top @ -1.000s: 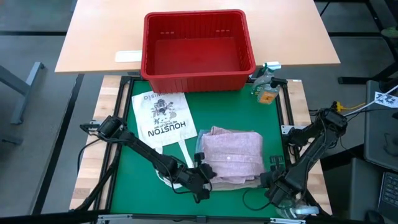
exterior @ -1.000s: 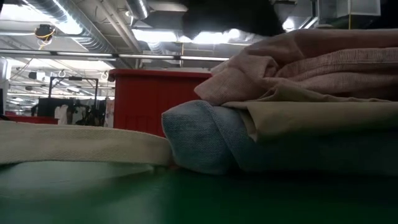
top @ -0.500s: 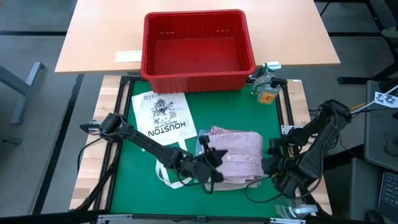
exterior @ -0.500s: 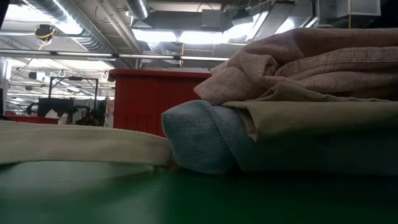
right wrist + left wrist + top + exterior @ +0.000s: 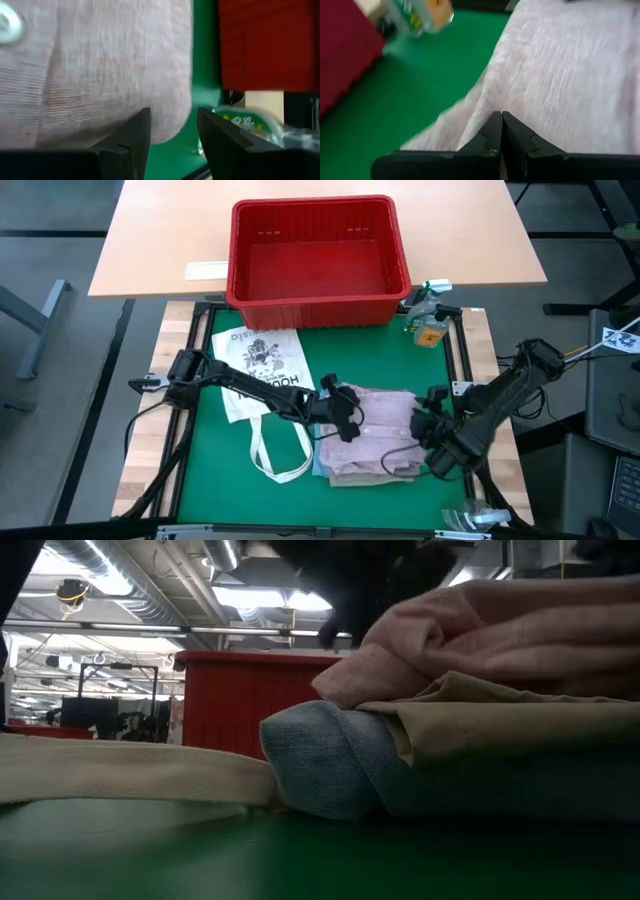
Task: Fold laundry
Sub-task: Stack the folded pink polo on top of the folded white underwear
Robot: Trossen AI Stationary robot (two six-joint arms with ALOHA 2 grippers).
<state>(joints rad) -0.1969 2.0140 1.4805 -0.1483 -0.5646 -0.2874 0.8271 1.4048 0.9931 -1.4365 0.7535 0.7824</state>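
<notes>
Pink shirt [image 5: 570,75] lies under the left gripper's [image 5: 501,116] pressed-together fingers and just beside the right gripper's [image 5: 172,117] spread fingers.

You have a folded stack near the green mat's front: the pale pink heathered shirt [image 5: 372,432] on top, a tan cloth [image 5: 500,725] beneath, rolled blue jeans [image 5: 330,765] lowest.

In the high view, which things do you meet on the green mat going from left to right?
Printed tote bag → left gripper → pink shirt → right gripper.
</notes>
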